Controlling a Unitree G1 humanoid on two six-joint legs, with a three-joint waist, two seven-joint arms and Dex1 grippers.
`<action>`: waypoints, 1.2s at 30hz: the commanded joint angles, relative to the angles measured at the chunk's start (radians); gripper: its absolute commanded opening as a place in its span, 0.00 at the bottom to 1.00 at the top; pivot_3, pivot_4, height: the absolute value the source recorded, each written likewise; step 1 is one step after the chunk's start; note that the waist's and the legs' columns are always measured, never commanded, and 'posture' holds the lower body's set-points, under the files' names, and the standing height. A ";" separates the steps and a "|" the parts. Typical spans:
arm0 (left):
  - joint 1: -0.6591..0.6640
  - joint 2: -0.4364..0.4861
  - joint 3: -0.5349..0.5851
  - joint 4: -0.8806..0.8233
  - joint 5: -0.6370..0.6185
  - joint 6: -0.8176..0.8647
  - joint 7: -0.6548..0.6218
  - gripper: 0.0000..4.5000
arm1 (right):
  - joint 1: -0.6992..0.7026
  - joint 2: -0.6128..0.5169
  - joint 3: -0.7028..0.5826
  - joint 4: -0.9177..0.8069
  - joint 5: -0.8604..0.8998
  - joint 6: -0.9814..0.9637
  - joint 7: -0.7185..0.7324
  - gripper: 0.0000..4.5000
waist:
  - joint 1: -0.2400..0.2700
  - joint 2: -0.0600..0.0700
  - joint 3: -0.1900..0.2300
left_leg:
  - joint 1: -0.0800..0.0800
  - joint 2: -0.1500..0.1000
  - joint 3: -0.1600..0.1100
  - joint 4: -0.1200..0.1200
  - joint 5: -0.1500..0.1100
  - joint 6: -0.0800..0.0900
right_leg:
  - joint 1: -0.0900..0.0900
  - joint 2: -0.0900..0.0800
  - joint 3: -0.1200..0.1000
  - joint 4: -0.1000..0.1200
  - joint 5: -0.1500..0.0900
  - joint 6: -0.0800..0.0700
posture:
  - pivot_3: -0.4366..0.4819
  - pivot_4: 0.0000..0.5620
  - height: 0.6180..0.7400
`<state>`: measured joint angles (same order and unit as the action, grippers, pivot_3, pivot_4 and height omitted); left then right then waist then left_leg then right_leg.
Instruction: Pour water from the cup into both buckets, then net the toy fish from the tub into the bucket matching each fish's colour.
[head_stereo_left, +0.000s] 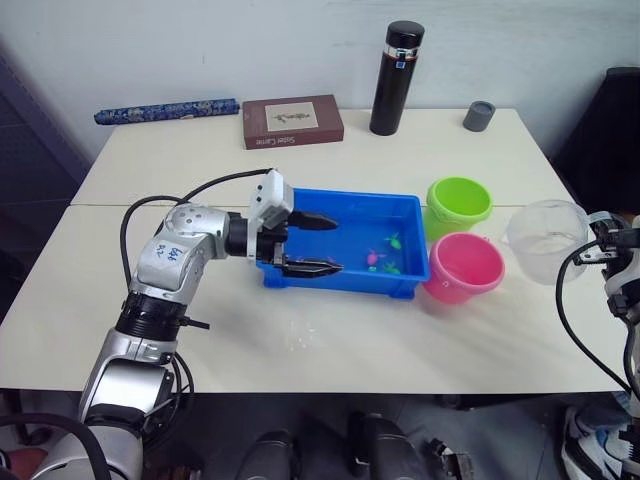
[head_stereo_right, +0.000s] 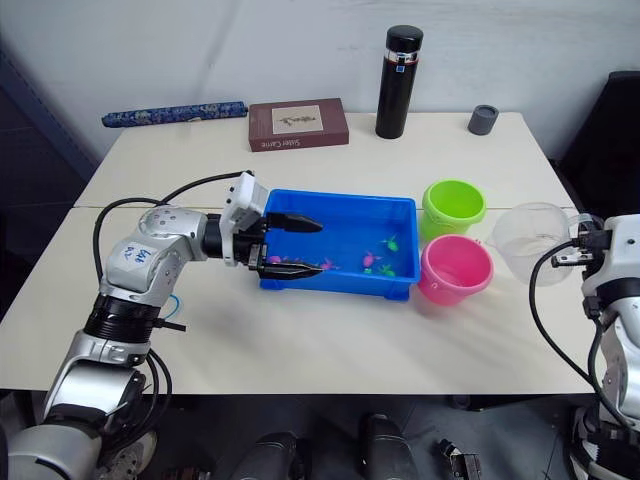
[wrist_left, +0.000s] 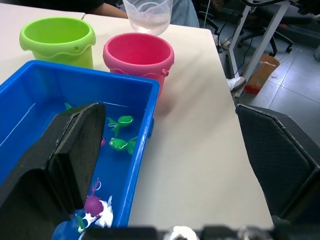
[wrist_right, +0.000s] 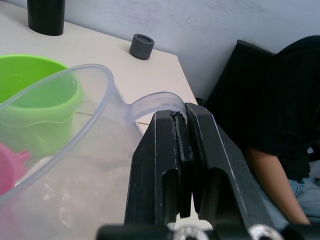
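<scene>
While the right hand (wrist_right: 177, 150) grips the cup (head_stereo_left: 546, 240) by its handle, fish (head_stereo_left: 375, 258) stay unnetted; left hand (head_stereo_left: 312, 243) gapes wide over the tub (head_stereo_left: 400, 208)

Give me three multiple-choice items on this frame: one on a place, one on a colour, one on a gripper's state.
1. Where is the left gripper?
A. at the blue tub's left end
B. over the pink bucket
C. beside the black flask

2. Which bucket stands nearer the table's far edge?
A. pink
B. green
C. blue

3. What does the right gripper hold?
A. nothing
B. the net
C. the clear cup's handle

Answers: 1 A, its open jaws straddle the tub wall; 2 B, the green bucket sits behind the pink bucket; 3 C, jaws are shut on the cup handle.
</scene>
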<state>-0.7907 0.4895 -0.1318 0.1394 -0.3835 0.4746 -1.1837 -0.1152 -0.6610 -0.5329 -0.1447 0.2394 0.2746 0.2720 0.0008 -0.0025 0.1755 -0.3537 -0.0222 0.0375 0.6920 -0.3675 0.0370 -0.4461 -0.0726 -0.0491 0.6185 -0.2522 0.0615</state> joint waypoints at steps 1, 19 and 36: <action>-0.036 0.002 0.012 0.007 0.000 -0.027 -0.011 1.00 | 0.005 -0.037 -0.024 -0.065 -0.050 -0.058 -0.009 0.01 | 0.002 0.000 0.000 | 0.000 0.000 0.000 0.000 0.000 0.000 | 0.000 0.000 0.000 0.000 0.000 0.000 | 0.48 0.27 1.00; -0.089 -0.031 -0.012 0.099 0.027 -0.091 -0.057 1.00 | 0.035 -0.082 0.058 -0.145 -0.250 -0.140 0.010 0.01 | 0.004 0.000 0.000 | 0.000 0.000 0.000 0.001 0.000 0.000 | 0.000 0.001 0.000 0.000 0.000 0.000 | 0.48 0.27 1.00; -0.108 -0.057 -0.021 0.133 0.041 -0.116 -0.081 1.00 | 0.049 -0.093 0.131 -0.171 -0.417 -0.207 0.011 0.01 | 0.006 0.000 0.000 | -0.001 0.000 0.000 0.002 0.000 0.000 | 0.000 0.001 0.000 0.001 0.000 0.000 | 0.48 0.27 1.00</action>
<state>-0.8784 0.4363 -0.1583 0.2867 -0.3424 0.3688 -1.2591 -0.0604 -0.7334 -0.3920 -0.2693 -0.1633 0.0994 0.2927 0.0069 -0.0026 0.1755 -0.3542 -0.0226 0.0377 0.6943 -0.3674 0.0369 -0.4460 -0.0714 -0.0493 0.6191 -0.2521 0.0618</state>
